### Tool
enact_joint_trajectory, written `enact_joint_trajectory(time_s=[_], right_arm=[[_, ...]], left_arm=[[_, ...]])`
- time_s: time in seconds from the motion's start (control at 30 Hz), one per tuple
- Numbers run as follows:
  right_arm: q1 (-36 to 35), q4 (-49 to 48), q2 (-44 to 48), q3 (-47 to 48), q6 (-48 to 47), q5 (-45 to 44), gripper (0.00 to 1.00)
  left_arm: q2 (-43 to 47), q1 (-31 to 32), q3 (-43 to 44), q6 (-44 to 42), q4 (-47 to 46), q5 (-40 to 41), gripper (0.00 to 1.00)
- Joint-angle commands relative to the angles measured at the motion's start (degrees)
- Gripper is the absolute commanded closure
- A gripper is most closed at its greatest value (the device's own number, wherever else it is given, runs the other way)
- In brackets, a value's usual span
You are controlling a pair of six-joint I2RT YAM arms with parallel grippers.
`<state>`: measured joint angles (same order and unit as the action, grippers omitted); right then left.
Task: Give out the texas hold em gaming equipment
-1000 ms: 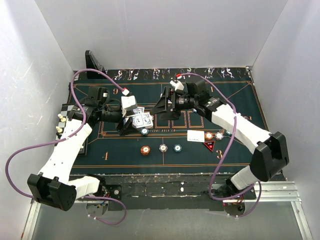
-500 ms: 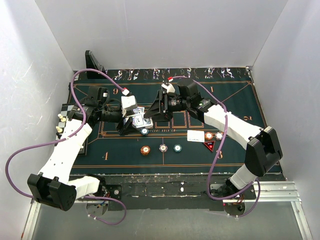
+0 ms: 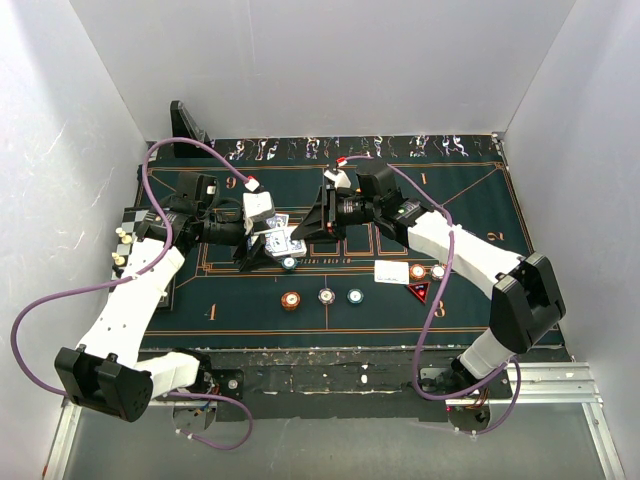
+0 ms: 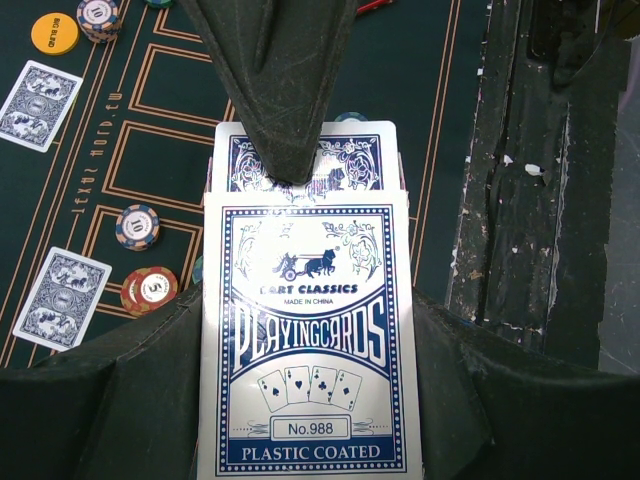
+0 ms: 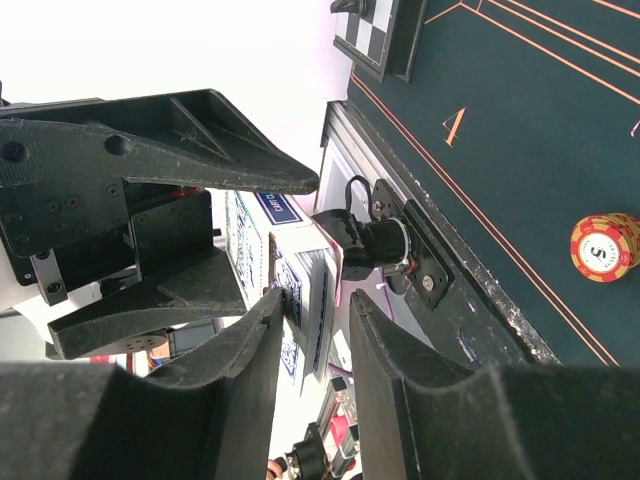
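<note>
Clamping the card box [image 4: 310,380] btw its two fingers, the L gripper [image 4: 308,310] is hanging over the mat [image 3: 250,315], left of centre. The box's open end is pointing toward the R arm, w/ blue-backed cards [image 4: 350,160] poking out of it.

The R gripper [image 3: 312,225] is facing the box from the right, tips at that open end. In the L wrist view one R finger [image 4: 290,90] is lying over the poking-out cards. In the R wrist view the jaws are standing part-way, a narrow gap showing, w/ the tips either side of the cards' edge. Can't tell if they're touching a card.

Toward the mat's near edge, an orange chip [image 3: 291,300], a white chip [image 3: 326,296] and a teal chip [image 3: 354,295] are sitting in a row, apart from each other. To their right a flat card [image 3: 391,271], reading white from above, is lying w/ a red chip [image 3: 417,271] and a pale chip [image 3: 438,271] just beside it. The red triangular marker [image 3: 419,291] is lying just nearer than those two.

The L wrist view is showing a near loose card [image 4: 62,297] and a far loose card [image 4: 40,105], both lying blue back up, well apart. A yellow disc [image 4: 54,33] is sitting near the far one.

The chequered board [image 3: 135,215] is sitting at the mat's left edge.
</note>
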<state>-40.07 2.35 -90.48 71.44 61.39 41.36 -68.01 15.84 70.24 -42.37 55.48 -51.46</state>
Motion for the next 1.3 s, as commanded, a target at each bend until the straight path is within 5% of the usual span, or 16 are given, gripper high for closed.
enact_joint_trajectory(time_s=[0.0,0.43,0.9,1.27], right_arm=[[1.14,-1.03,2.85,-1.30,-0.48,0.56,0.61],[4.04,-1.03,6.63,-4.55,-0.39,0.65,0.64],[8.87,-0.33,12.16,-7.98,0.66,1.88,0.85],[13.26,-0.59,15.68,-8.77,2.25,4.25,0.92]], left_arm=[[1.83,-0.02,2.10,-0.08,-0.99,-1.89,1.00],[1.65,-0.02,2.54,-0.08,-1.08,-1.98,1.00],[1.65,-0.01,2.89,-0.08,-0.91,-1.89,1.00],[1.65,0.07,2.98,-0.08,-0.73,-1.54,1.00]])
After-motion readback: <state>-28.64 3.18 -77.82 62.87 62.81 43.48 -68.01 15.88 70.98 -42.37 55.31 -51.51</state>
